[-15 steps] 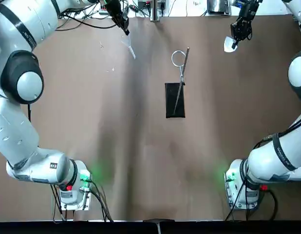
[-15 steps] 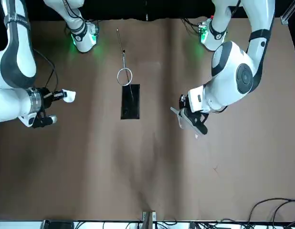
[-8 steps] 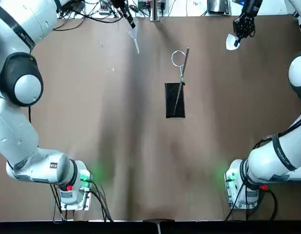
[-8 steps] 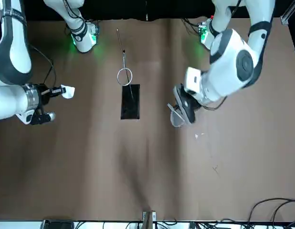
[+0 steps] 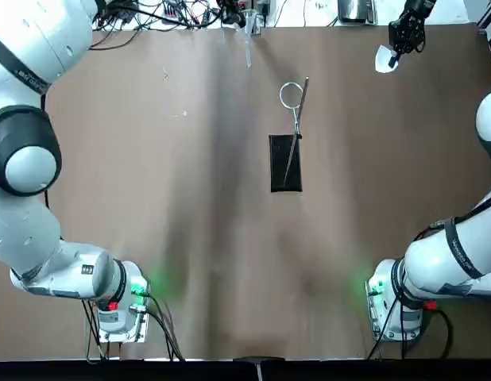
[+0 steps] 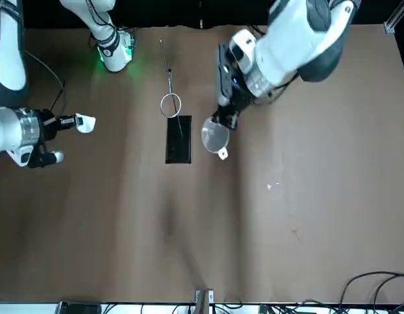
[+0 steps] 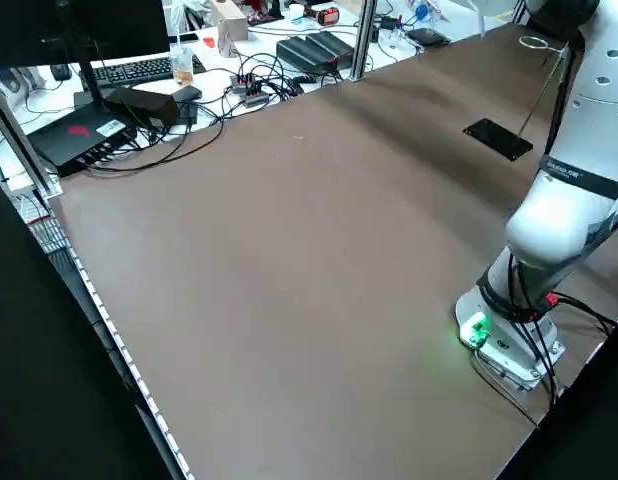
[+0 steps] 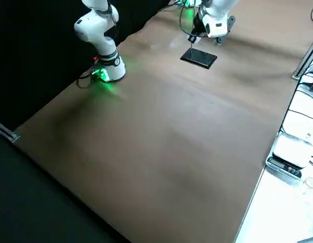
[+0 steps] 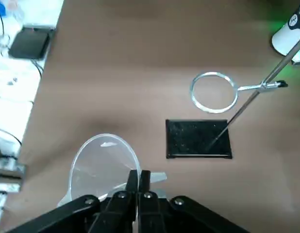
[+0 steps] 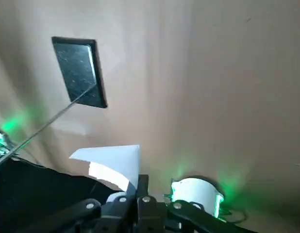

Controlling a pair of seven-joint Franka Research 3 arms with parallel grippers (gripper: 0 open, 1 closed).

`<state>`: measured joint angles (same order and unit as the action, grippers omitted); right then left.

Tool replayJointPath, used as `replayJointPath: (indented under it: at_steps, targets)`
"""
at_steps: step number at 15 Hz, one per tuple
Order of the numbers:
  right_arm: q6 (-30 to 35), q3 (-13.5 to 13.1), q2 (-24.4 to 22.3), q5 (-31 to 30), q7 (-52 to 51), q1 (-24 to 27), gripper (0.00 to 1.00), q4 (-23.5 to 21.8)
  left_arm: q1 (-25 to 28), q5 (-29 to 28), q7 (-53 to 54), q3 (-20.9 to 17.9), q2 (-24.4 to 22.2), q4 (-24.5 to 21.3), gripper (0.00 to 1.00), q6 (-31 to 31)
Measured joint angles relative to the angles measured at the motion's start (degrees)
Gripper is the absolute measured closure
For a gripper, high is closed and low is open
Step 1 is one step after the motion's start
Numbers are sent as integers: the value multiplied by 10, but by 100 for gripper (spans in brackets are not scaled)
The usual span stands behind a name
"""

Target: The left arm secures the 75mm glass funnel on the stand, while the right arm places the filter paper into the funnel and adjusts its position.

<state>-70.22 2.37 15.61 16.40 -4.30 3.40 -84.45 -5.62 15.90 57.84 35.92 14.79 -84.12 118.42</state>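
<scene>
Going left to right in the top view, the left arm (image 5: 31, 171) reaches up the left side of the table (image 5: 190, 254), its base near the bottom left corner; a tangle of cables (image 5: 122, 36) lies along the far edge; the left gripper (image 9: 139, 175) is over that far edge, its two fingers together, clamped on the 75mm glass funnel (image 9: 104, 167) near its wide mouth; the clear cone hangs in the grip, well apart from the ring, and in the top view its narrow part points toward the table's middle.

Next comes the stand, right of the funnel; its black base plate (image 5: 279, 171) lies flat on the table, the thin rod (image 5: 303, 103) rises from it, and the small wire ring (image 5: 284, 86) is held out at the rod's side; neither cone is in the ring.

Farthest right is the right arm (image 5: 468, 246), its base at the lower right; the right gripper (image 10: 141, 177) is near the far right part of the table, fingers closed on the filter paper (image 10: 118, 162); the white cone juts out from the fingertips, held by its edge, well apart from stand and funnel.
</scene>
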Motion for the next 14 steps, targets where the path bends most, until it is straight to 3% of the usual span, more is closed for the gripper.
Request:
replayJointPath:
  at_steps: [4, 14]
  targets:
    - [20, 0, -16, 6, 0, 5, 99, 0, -20, -64, 6, 40, -13, 0, 97, 25]
    - [64, 0, -41, 38, 3, 5, 99, 0, -25, -83, 92, 125, -7, -31, 95, 134]
